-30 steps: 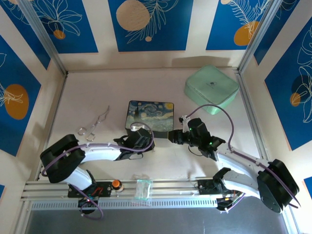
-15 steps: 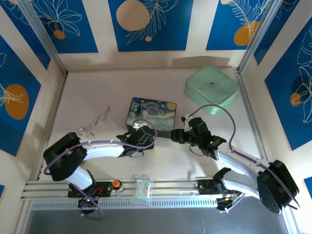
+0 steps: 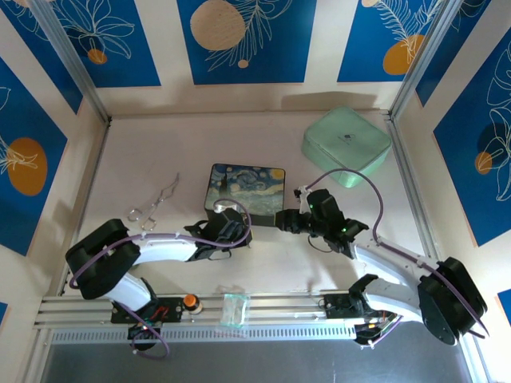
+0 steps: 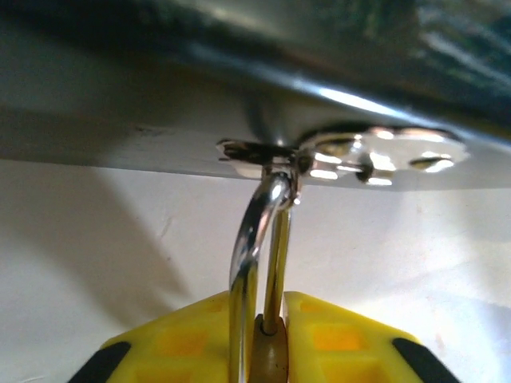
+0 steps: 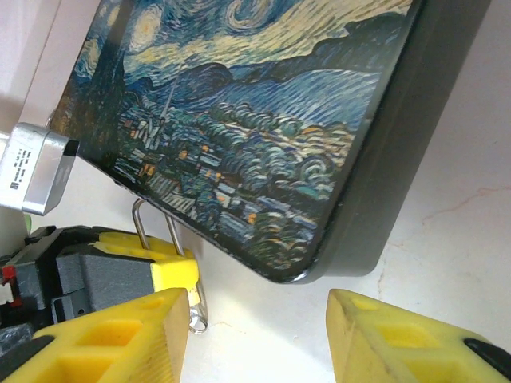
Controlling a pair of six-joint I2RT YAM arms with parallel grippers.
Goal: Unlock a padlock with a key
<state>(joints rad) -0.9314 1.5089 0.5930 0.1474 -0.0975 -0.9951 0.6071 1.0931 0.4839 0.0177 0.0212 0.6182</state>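
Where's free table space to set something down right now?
Bare table at far left, bordered by the metal tongs and the painted box; also a strip between the box and the green container. It is crowded at the box's near edge, by the left gripper and right gripper.

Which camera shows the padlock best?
Left wrist: the padlock is close up, shackle hooked through the clasp, body between yellow pads. Right wrist catches a sliver of shackle; from the top it's too small to make out.

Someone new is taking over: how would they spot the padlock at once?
Find the starry-night painted box mid-table. At its near edge, the tiny brass padlock is hooked through the box's silver clasp, pinched in the left gripper's yellow jaws. Its silver U-shaped shackle sets it apart from the flat clasp.
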